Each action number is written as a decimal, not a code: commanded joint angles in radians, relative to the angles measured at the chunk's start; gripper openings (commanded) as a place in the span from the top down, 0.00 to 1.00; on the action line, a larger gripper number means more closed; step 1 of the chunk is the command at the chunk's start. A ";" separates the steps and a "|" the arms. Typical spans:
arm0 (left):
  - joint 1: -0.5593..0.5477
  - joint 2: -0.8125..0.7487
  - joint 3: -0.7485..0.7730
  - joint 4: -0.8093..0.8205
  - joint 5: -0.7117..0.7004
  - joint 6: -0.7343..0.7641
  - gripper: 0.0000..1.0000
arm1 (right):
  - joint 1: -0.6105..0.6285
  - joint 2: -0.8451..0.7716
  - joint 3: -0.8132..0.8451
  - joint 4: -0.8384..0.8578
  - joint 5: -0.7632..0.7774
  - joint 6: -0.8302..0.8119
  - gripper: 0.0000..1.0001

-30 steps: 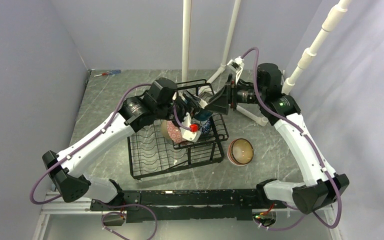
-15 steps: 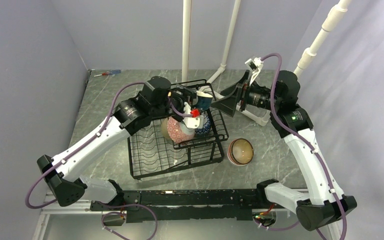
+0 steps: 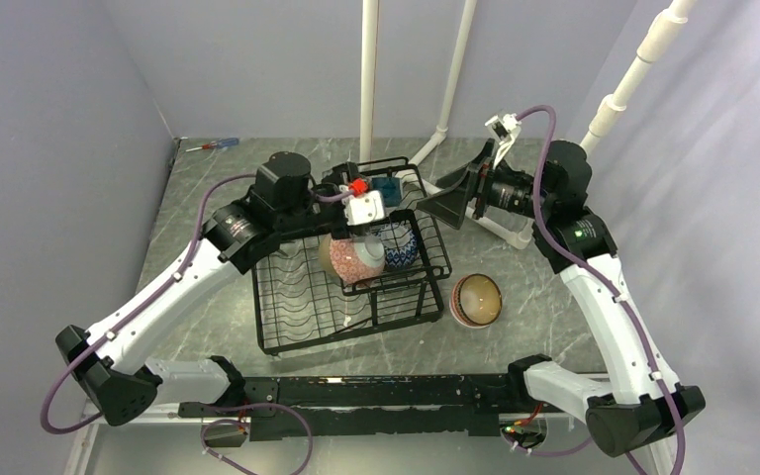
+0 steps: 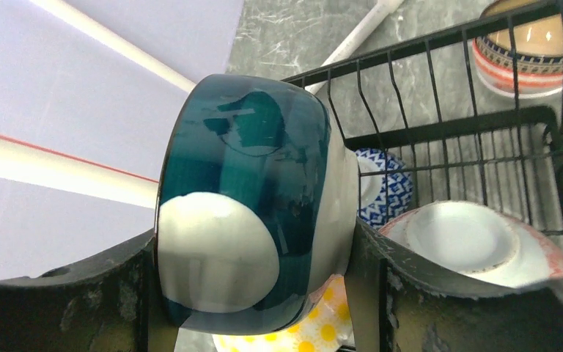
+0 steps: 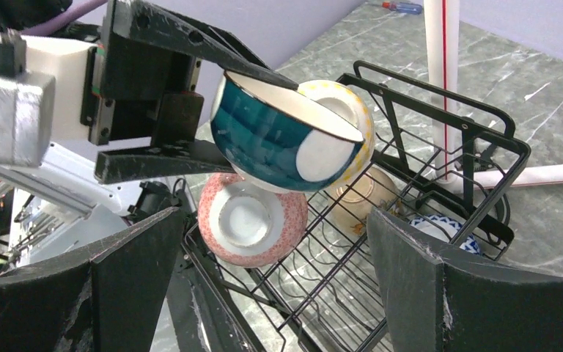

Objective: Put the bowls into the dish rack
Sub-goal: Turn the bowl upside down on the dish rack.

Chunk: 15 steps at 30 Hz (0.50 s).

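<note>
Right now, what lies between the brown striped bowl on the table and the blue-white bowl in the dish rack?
Only the dish rack's black wire side wall stands between them, which shows most clearly in the top view.

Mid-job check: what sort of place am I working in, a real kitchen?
Probably a lab test cell, not a kitchen: plain walls close in the table, white pipes stand as a frame, and a screwdriver lies in the far corner.

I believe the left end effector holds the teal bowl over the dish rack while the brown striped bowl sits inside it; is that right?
Not quite: the top external view shows the brown striped bowl on the table beside the dish rack. The left end effector does hold the teal bowl over it.
</note>
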 commanded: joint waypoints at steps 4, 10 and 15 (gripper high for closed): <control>0.016 -0.066 0.006 0.157 0.081 -0.305 0.97 | -0.006 0.001 -0.016 0.072 -0.022 0.023 0.00; 0.017 -0.112 -0.034 0.246 0.089 -0.505 0.97 | -0.005 0.016 -0.024 0.081 -0.033 0.034 0.00; 0.017 -0.138 -0.045 0.269 0.026 -0.689 0.97 | -0.006 0.022 -0.029 0.095 -0.039 0.043 0.00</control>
